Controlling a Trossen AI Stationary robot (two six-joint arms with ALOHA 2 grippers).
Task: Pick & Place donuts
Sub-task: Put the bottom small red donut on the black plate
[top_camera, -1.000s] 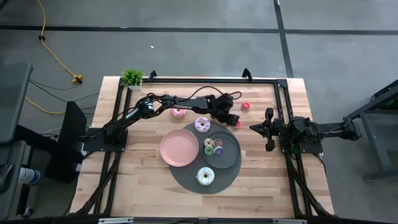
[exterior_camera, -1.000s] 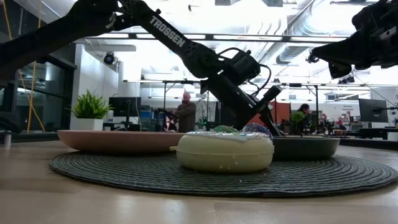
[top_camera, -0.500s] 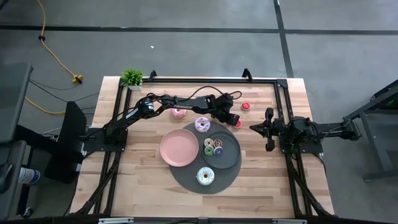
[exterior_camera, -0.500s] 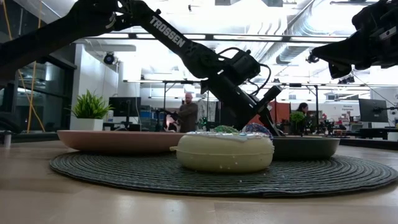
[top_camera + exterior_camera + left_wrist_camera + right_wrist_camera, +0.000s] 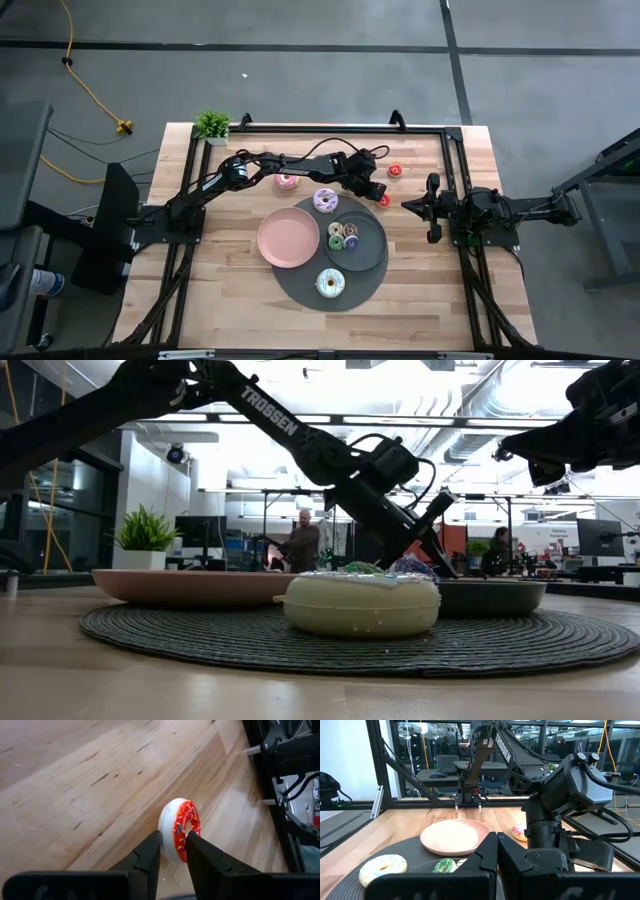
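I see the left gripper part open at a tiny red donut (lying flat, not yet held). My right gripper, pressed together, waits beside the table's right edge.

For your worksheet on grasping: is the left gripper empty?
Yes: the left gripper has its fingers part open at a red-iced donut, not yet held.

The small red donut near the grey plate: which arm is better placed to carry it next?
The left arm. Its hand is already part open at the small red donut, beside the grey plate. The right hand is shut and holds nothing, off to the side.
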